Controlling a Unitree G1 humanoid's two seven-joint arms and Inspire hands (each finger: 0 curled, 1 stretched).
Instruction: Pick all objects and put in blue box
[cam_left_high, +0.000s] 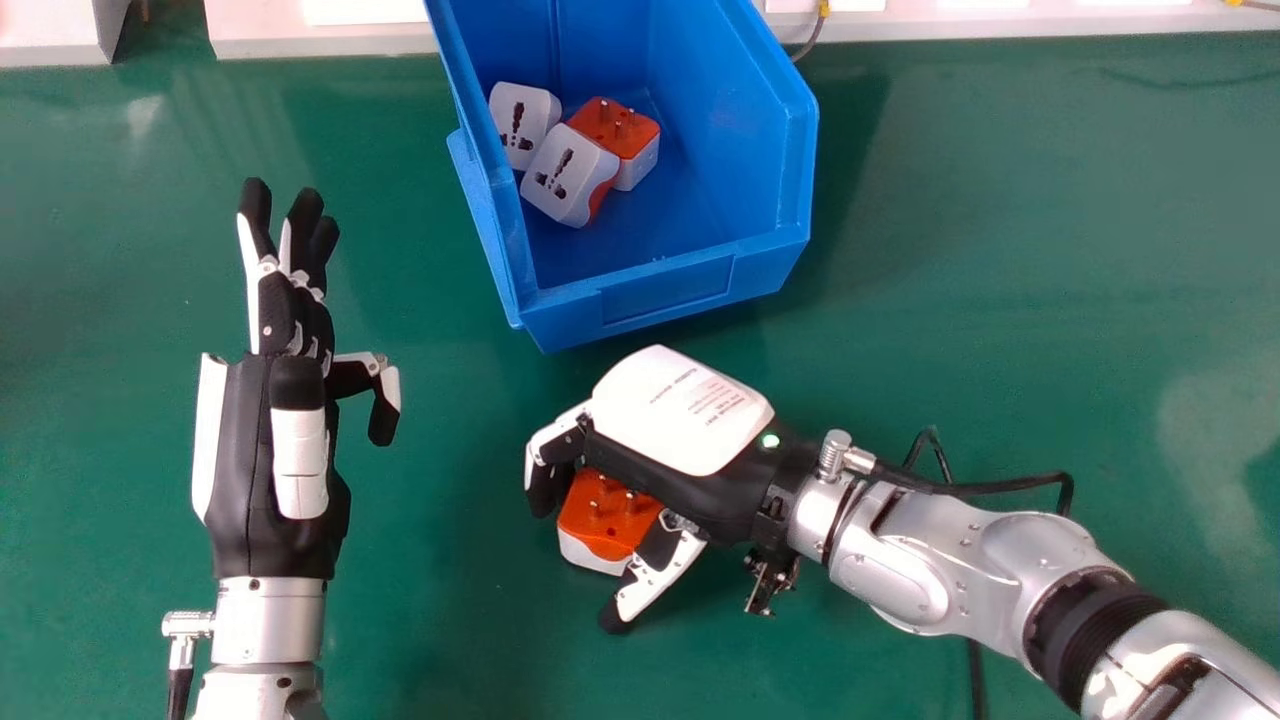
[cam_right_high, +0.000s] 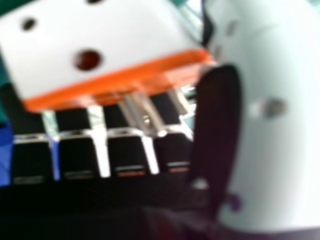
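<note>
- On the green counter (cam_left_high: 1000, 250), near the front of the blue box (cam_left_high: 665, 290), a plug adapter (cam_left_high: 608, 520) was covered partly by the right hand (cam_left_high: 680, 410).
- The right hand was clamped on it, with fingers bent round it and the thumb (cam_right_high: 270, 135) set at its side.
- Its orange pin side was turned up toward the palm; whether it was lifted from the counter could not be told.
- Inside the box, three adapters were grouped near one side wall: a white adapter (cam_left_high: 523, 120), a second adapter (cam_left_high: 565, 175) beside it, and a third adapter (cam_left_high: 612, 135) with its pins turned up.
- At the head view's left, the left hand (cam_left_high: 245, 460) was held with its fingers nearly straight.
</note>
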